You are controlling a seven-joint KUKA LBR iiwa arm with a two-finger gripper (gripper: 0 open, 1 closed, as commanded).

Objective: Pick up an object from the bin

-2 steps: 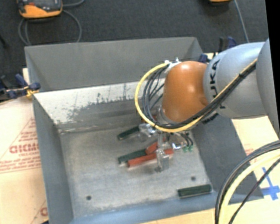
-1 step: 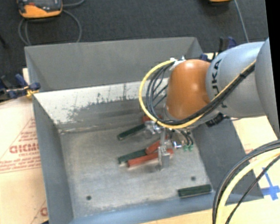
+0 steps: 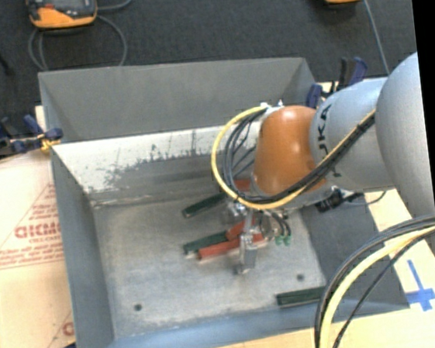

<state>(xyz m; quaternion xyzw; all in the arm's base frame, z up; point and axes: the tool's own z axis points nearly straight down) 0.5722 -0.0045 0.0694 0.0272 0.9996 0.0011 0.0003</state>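
My gripper [image 3: 244, 261] hangs low over the middle of the bin floor, under the arm's orange cover. Right at its left side lies a red strip [image 3: 213, 251] with a dark green strip [image 3: 201, 245] along its upper edge; their right ends run in under the gripper. I cannot tell whether it touches them. Another dark green stick [image 3: 204, 204] lies a little farther back, slanting toward the rear wall. Some small green bits [image 3: 282, 237] show just right of the gripper.
A long dark green bar [image 3: 299, 296] lies flat by the bin's front right corner. The arm and its looped cables cover the bin's right rear part. Bare floor stretches over the bin's left half.
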